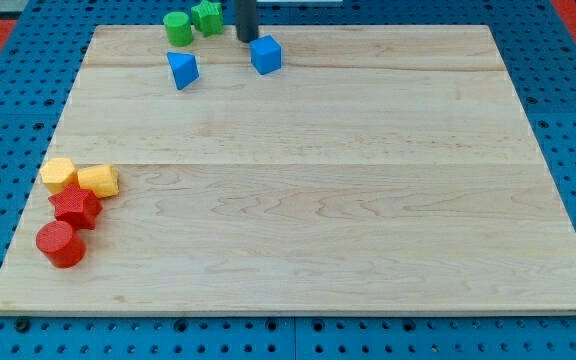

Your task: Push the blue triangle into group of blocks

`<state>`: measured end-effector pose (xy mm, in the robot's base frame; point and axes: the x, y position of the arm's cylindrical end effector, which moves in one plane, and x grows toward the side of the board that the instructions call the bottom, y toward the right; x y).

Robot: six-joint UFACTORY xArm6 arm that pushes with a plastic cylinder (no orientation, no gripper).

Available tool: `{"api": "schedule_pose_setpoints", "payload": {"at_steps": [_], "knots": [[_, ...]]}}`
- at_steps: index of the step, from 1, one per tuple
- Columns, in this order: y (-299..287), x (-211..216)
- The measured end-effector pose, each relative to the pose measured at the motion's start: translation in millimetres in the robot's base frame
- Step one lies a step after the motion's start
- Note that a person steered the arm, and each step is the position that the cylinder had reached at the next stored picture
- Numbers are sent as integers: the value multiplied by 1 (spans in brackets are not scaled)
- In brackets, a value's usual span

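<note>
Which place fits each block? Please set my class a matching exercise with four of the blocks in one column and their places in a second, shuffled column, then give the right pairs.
Blocks:
1. blue triangle
2. blue cube
3. red cylinder
4. green cylinder

Places:
A. lowest of the group at the view's left
B. just right of my tip
C. at the board's top edge, above the blue triangle
D. below the green blocks, left of the blue cube

Pairs: 1-D, 2-B, 3-A, 4-C

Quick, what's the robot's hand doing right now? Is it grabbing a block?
There is no claw: my tip is a plain rod end, holding nothing. It sits just above and left of the blue cube, right of the blue triangle.
</note>
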<state>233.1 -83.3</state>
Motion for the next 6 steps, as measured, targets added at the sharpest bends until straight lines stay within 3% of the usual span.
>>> {"api": "schedule_pose_setpoints", "payload": {"at_steps": [1,3,5,6], "knots": [[-79,51],[-177,138],[-134,71],[-131,137]]}}
